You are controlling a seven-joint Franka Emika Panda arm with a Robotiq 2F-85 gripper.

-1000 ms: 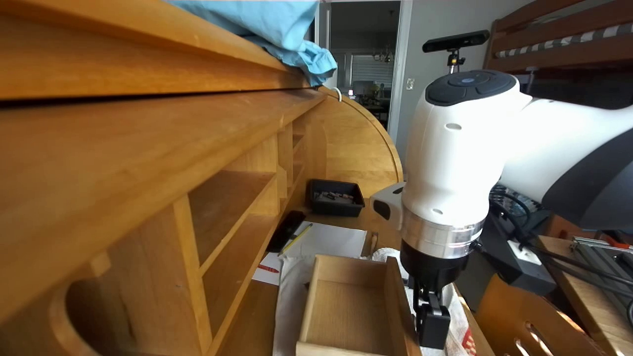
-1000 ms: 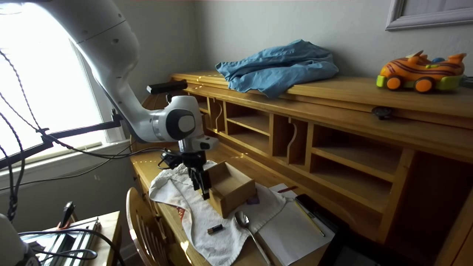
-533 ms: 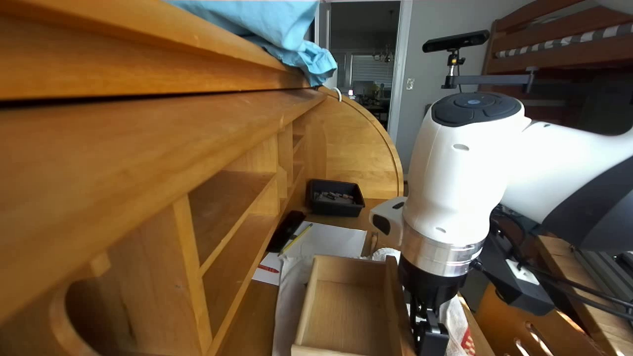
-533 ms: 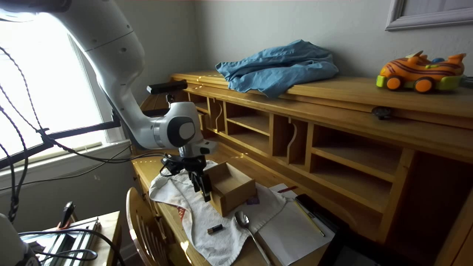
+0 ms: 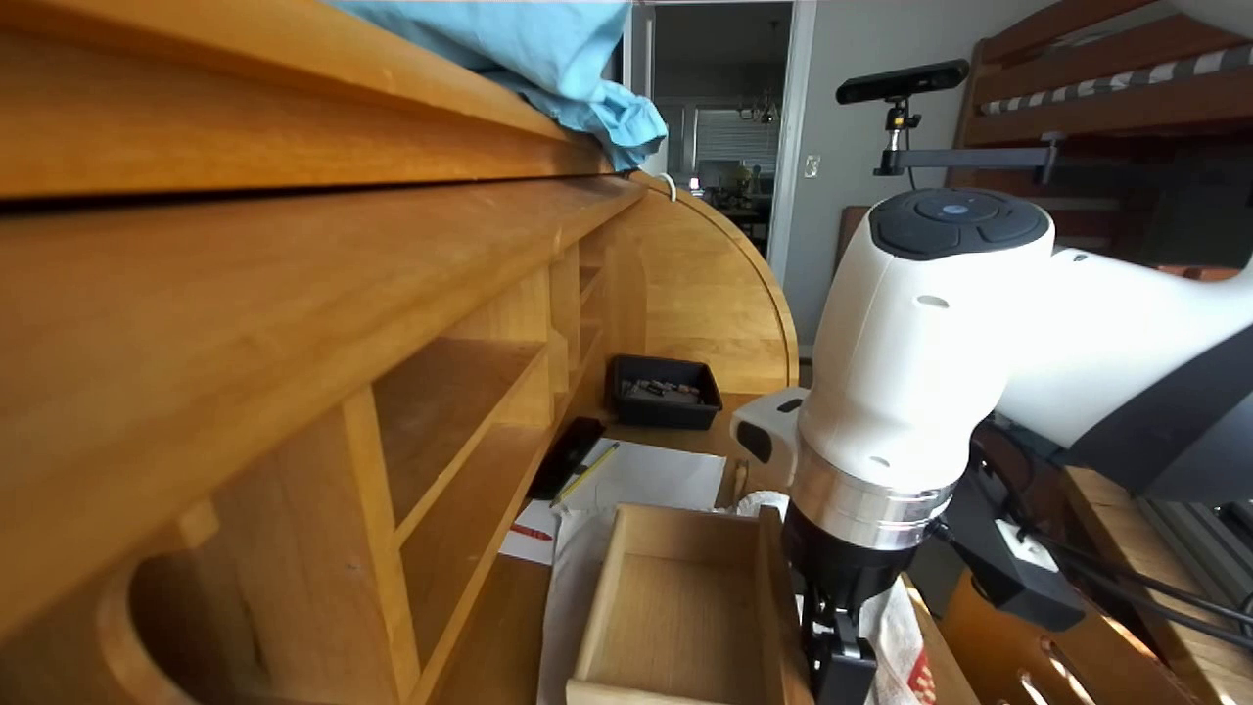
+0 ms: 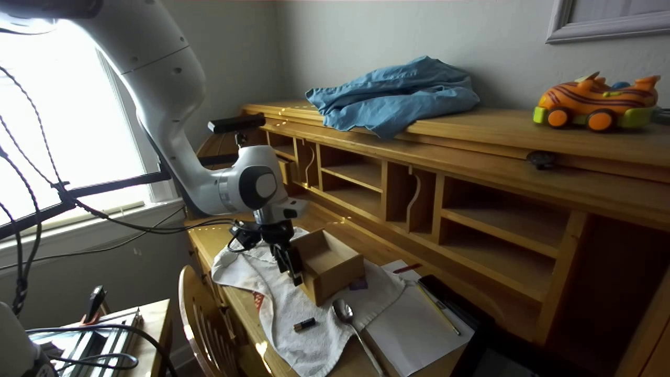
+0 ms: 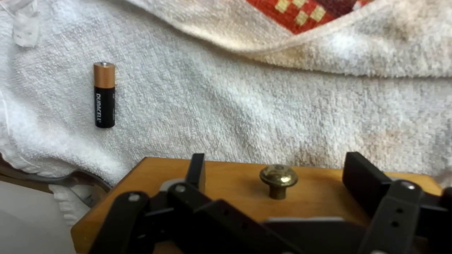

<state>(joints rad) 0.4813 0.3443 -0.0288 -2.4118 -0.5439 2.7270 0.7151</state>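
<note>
Here the hand (image 7: 277, 165) gapes, two fingers (image 7: 365, 183) apart — one brassy knob (image 7: 279, 175) showing between, one battery (image 7: 105, 97) nearby

At the bottom of the wrist view, the gripper (image 7: 275, 158) hides part of the wooden drawer (image 7: 236, 185). The smallest marks on the battery (image 7: 105, 106), at the left, are too tiny to read. In an exterior view, the top edge cuts off the blue cloth (image 5: 529, 44), the bottom edge cuts off the drawer, and the little things (image 5: 660, 390) in the black tray (image 5: 675, 416) are too small to name.
</note>
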